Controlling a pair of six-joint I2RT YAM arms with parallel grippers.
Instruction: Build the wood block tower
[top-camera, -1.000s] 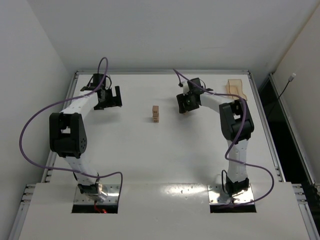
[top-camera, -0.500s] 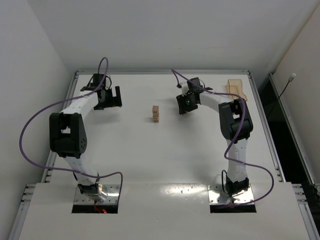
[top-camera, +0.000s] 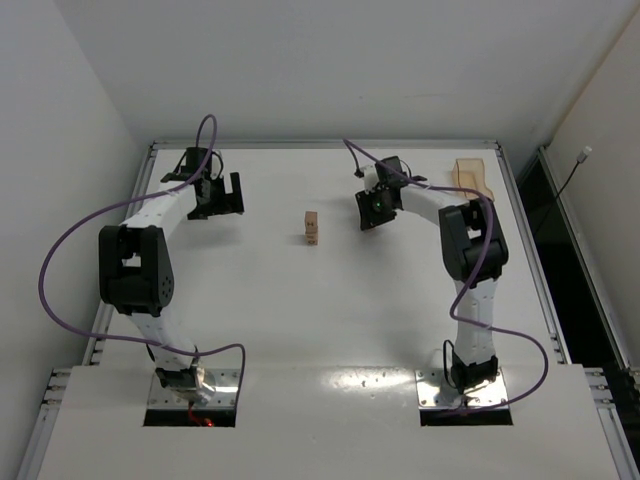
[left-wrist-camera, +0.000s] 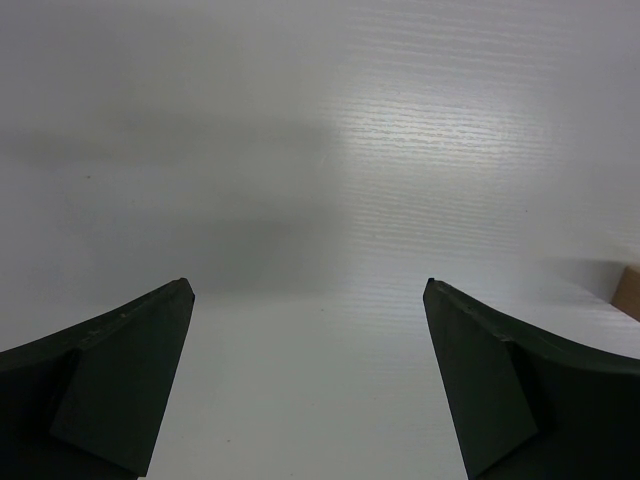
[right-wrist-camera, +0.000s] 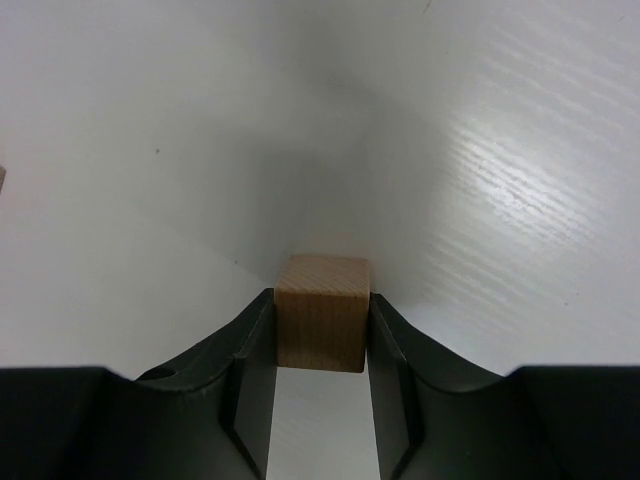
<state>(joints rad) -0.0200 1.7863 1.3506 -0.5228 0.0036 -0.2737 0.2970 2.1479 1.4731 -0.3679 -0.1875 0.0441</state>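
The tower (top-camera: 312, 227) is a short one-wide column of tan wooden cubes, standing mid-table. My right gripper (top-camera: 373, 210) is to the right of it and apart from it. In the right wrist view it (right-wrist-camera: 321, 305) is shut on a single wood block (right-wrist-camera: 321, 315), pinched between both fingers above the white table. My left gripper (top-camera: 222, 192) is far to the left of the tower, open and empty. The left wrist view shows its wide gap (left-wrist-camera: 310, 300) over bare table. A tan wooden edge (left-wrist-camera: 630, 292) shows at that view's right border.
A translucent orange tray (top-camera: 470, 176) lies at the table's back right corner, behind the right arm. White walls enclose the table at the back and left. Purple cables loop over both arms.
My right gripper has shifted slightly to the right with the block in it. The left arm and the tower have not moved.
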